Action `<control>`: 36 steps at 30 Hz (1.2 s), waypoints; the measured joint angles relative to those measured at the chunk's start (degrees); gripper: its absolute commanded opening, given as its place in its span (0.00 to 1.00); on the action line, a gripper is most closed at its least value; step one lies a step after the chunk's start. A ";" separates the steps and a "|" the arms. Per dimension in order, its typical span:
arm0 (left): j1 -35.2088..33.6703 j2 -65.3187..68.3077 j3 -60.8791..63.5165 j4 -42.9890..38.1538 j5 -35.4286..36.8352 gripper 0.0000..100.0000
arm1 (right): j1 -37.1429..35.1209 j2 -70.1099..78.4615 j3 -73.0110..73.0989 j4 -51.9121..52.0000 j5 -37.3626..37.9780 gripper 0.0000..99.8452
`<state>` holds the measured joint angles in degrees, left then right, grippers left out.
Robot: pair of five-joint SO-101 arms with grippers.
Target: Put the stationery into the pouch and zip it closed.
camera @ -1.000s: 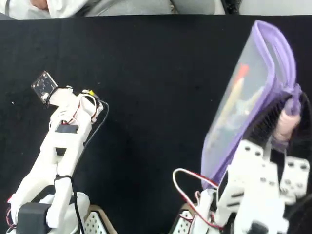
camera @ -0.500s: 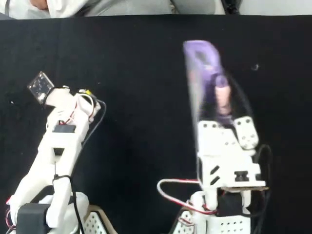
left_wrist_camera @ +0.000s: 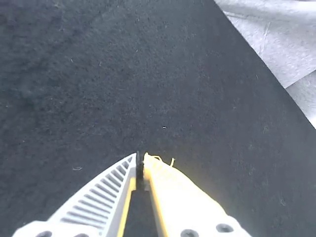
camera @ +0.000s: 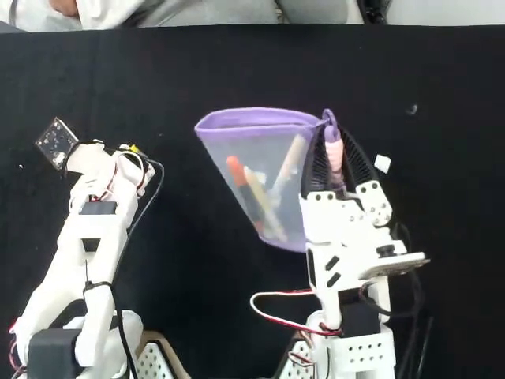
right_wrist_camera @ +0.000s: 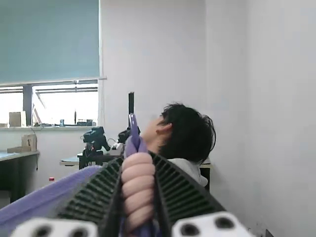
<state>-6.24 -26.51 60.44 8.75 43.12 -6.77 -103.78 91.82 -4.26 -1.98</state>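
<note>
Spreading across the whole high view is the black bench (camera: 237, 71), with both arms on its near side. The right arm (camera: 347, 237) stands near the middle. The left arm (camera: 91, 237) is well apart from it, on the other side, stretched over bare cloth. The left jaws are pressed together with nothing between them, their tips low over the bench in the left wrist view.

Next in size is the pouch (camera: 252, 158), clear-walled with purple trim, held up beside the right arm by one end of its purple top edge. Its body spreads away from the jaws toward the left arm's side. Whether its lower corner touches the bench cannot be told, nor whether the zip is fully shut.

The stationery (camera: 264, 197) lies inside the pouch, several pens slanted together, one with a red end.

The right jaws pinch a ribbed pink tab (right_wrist_camera: 138, 182) at the pouch's corner, with a purple zip pull (right_wrist_camera: 132, 131) sticking out past it.

A small white scrap (camera: 383, 163) lies on the bench just beside the right arm.
</note>
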 measured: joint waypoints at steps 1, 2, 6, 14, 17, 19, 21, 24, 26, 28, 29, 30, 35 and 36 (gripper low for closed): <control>0.00 0.00 0.00 0.00 0.00 0.03 | -0.09 0.00 0.00 0.00 1.49 0.01; 0.00 0.00 0.00 0.00 0.00 0.03 | -0.09 0.00 0.00 0.00 2.90 0.01; 0.00 0.00 0.00 0.00 0.00 0.03 | -1.32 0.00 0.00 -0.18 10.64 0.01; 0.00 0.00 0.00 0.00 0.00 0.03 | -1.41 0.00 -0.97 -0.35 29.19 0.01; 0.00 0.00 0.00 0.00 0.00 0.03 | -1.58 0.00 -4.40 -0.35 35.43 0.01; 0.00 0.00 0.00 0.00 0.00 0.03 | -1.58 0.00 -7.30 -0.35 38.59 0.01; 0.00 0.00 0.00 0.00 0.00 0.03 | -1.58 0.00 -9.58 -0.35 41.85 0.01; 0.00 0.00 0.00 0.00 0.00 0.03 | -1.58 0.00 -10.29 -0.35 48.00 0.01; 0.00 0.00 0.00 0.00 0.00 0.03 | -1.23 0.00 -10.29 -0.35 52.22 0.01; 0.00 0.00 0.00 0.00 0.00 0.03 | 0.44 0.00 -10.29 -0.35 54.51 0.01; 0.00 0.00 0.00 0.00 0.00 0.03 | 1.14 0.00 -10.29 -0.35 55.47 0.01; 0.00 0.00 0.00 0.00 0.00 0.03 | 1.58 0.00 -9.58 -0.18 56.53 0.01; 0.00 0.00 0.00 0.00 0.00 0.03 | 1.76 0.00 -3.78 5.89 67.87 0.01; 0.00 0.00 0.00 0.00 0.00 0.03 | 1.32 0.00 -2.99 6.86 69.71 0.01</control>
<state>-6.24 -26.51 60.44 8.75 43.12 -5.45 -103.78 88.84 2.59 67.74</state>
